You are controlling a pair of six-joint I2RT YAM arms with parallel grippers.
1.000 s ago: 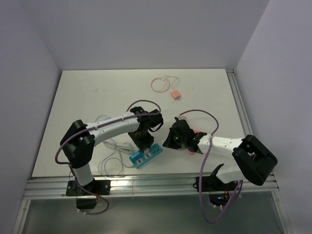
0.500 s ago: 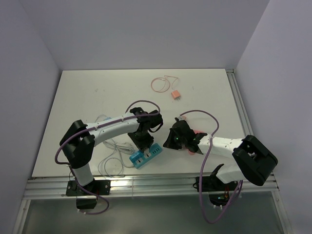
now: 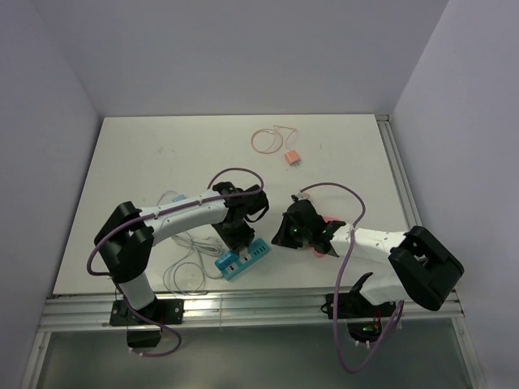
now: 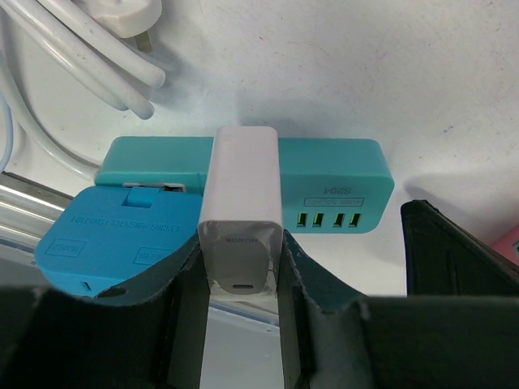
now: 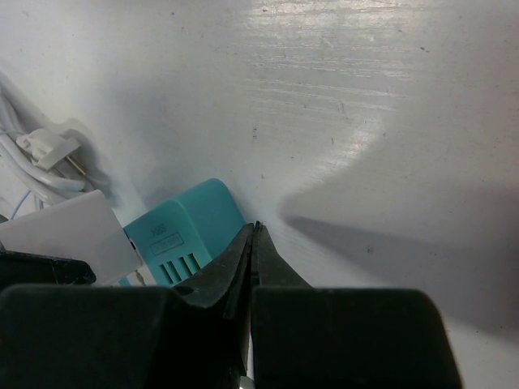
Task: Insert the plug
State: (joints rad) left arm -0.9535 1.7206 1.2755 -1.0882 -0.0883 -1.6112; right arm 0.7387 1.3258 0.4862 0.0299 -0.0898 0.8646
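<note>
- The left tool [image 4: 241,271] is clamped on a white charger plug [image 4: 241,186], one finger [image 4: 182,279] pressed against each of its long sides.
- The charger plug has a USB port on the end nearest the wrist camera. Its far end lies across the middle of a teal power strip [image 4: 332,170].
- I cannot tell whether its prongs are seated in a socket, because the plug's own body hides the joint.
- The power strip lies flat on the white surface [image 3: 162,154] near the front edge, just ahead of the left arm's base. A row of four USB slots shows on its side, to the right of the plug.
- A blue panel [image 4: 113,239] with raised lettering sits against the left part of the strip.
- A thick white cable [image 4: 77,53] curls on the surface beyond the strip and ends in a white mains plug [image 4: 130,14].
- The right tool [image 5: 253,235] is clenched with its fingertips pressed together on nothing. It hangs just beside the strip's right end, low over the surface.
- Well apart, at the far side of the surface, lies a small orange plug [image 3: 291,159] with a thin pink cord [image 3: 263,142] looped beside it.
</note>
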